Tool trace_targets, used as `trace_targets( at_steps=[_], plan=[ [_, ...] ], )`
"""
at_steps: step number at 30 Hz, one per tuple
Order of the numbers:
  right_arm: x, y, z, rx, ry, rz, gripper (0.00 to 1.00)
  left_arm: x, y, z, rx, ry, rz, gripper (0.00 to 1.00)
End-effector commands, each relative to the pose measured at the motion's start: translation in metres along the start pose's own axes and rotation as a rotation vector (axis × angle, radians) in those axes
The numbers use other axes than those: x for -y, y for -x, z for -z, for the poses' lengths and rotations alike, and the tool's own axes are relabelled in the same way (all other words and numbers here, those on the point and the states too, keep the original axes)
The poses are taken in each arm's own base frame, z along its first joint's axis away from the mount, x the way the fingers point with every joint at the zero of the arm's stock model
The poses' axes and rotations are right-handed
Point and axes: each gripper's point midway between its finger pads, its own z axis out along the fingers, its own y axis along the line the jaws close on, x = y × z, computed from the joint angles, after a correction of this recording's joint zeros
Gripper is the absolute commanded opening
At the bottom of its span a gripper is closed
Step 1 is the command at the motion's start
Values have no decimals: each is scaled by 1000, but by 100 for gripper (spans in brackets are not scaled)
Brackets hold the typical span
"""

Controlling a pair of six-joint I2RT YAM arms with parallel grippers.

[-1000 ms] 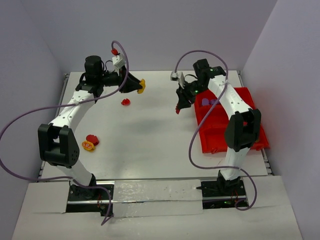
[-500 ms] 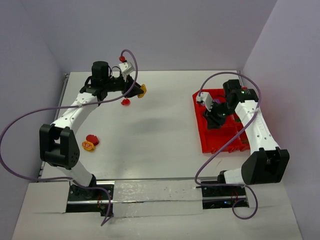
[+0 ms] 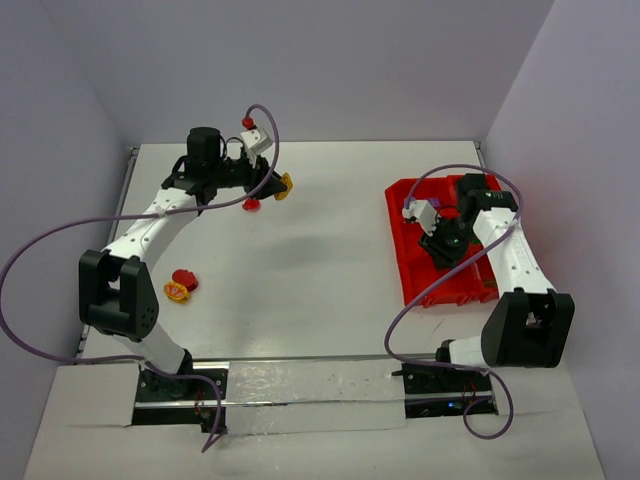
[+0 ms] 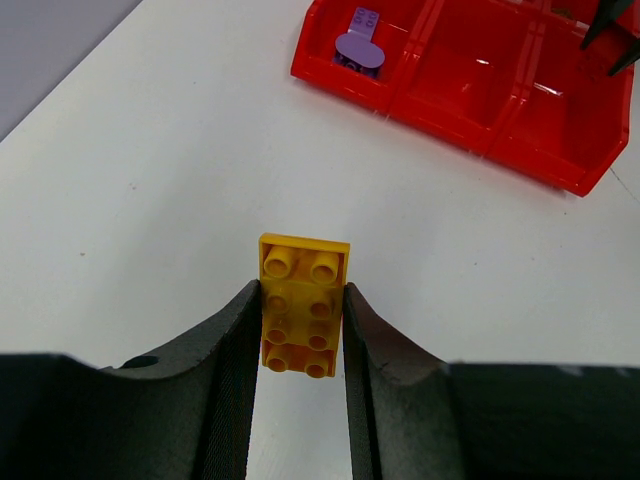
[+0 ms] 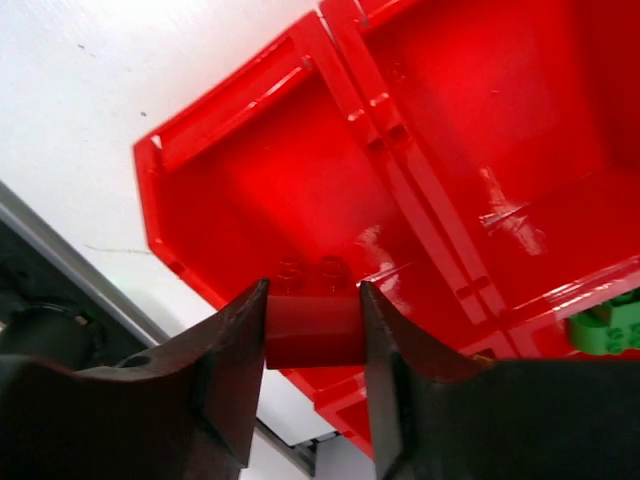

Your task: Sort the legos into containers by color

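While the yellow brick (image 4: pixel 303 310) was clamped between the jaws of the left gripper (image 4: pixel 300 292) over the white table (image 4: pixel 150 180), a red brick (image 5: pixel 312 330) was held by the right gripper (image 5: pixel 313 300) above a corner compartment of the red tray (image 5: pixel 250 200). Purple pieces (image 4: pixel 358 48) were seen in another compartment, and loose legos (image 3: pixel 181 285) were seen on the table.

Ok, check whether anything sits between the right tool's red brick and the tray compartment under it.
Nothing visible does. The right tool grips the red brick over a compartment of the red tray; the floor that shows is bare, with no pieces on it.
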Motion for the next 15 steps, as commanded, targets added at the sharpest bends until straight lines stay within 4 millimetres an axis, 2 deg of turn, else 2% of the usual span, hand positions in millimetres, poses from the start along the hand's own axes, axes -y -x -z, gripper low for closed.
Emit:
trace_targets(
  at_steps=[1, 3, 4, 6, 8, 11, 14, 15],
  plan=[
    [16, -4, -3, -23, -55, 38, 58, 7, 20, 10, 35, 21, -51, 0],
    [17, -4, -3, -29, -56, 37, 66, 7, 20, 10, 39, 25, -49, 0],
    [17, -3, 1, -29, -56, 40, 74, 8, 22, 11, 42, 24, -44, 0],
    [15, 1, 10, -19, -58, 48, 96, 9, 23, 11, 46, 19, -40, 0],
    [14, 10, 19, 9, -57, 55, 100, 12, 25, 12, 53, 11, -45, 0],
    [19, 55, 42, 175, -72, 43, 100, 17, 31, 17, 93, -15, -47, 0],
    [31, 132, 73, 448, -84, 1, 100, 35, 41, 21, 166, -117, -23, 0],
    [22, 158, 71, 508, -28, 1, 100, 37, 44, 21, 181, -137, -24, 2]
  ],
)
